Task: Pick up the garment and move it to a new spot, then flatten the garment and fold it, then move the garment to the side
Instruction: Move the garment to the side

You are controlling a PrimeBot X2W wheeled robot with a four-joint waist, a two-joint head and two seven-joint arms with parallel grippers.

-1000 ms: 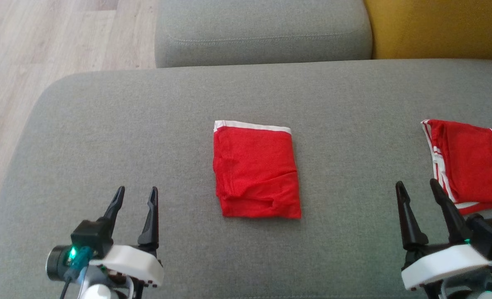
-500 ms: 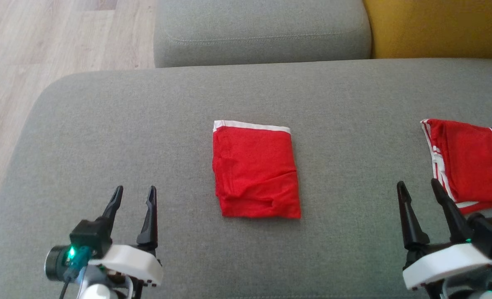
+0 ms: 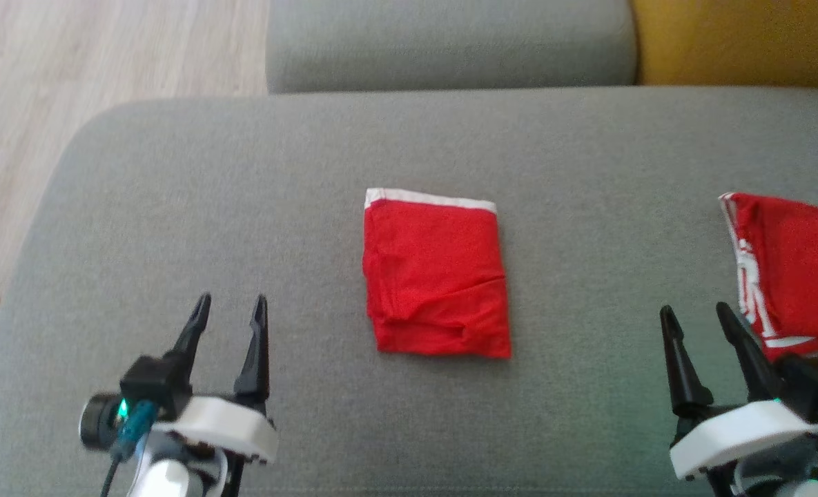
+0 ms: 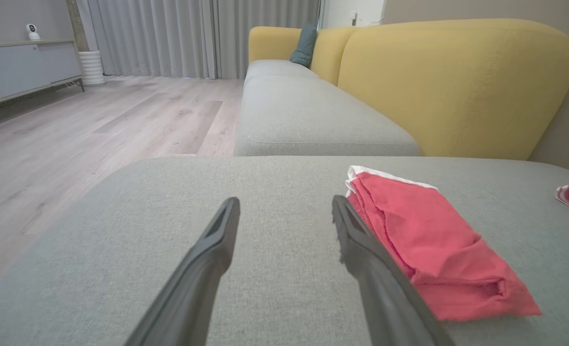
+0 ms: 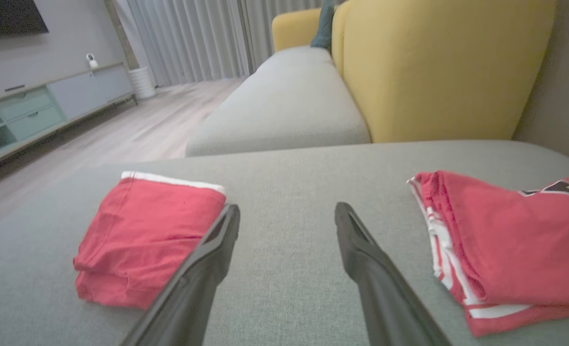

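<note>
While folded garment (image 3: 436, 276) lies whole, jersey (image 3: 799, 276) cropped

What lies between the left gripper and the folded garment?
Bare grey cushion. In the head view, the open left gripper stands apart from the garment, with nothing lying on that stretch.

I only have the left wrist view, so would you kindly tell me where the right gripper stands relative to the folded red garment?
Observer: The right gripper hangs open to the right of the folded garment, well apart from it.
Operator: Thank you. What is the red scrap at my far right edge?
Observer: A second red garment with white stripes along its edge and a dark print.
Operator: Does the right gripper touch it?
Observer: No; in the right wrist view, grey cushion shows between the gripper and that garment.
</note>
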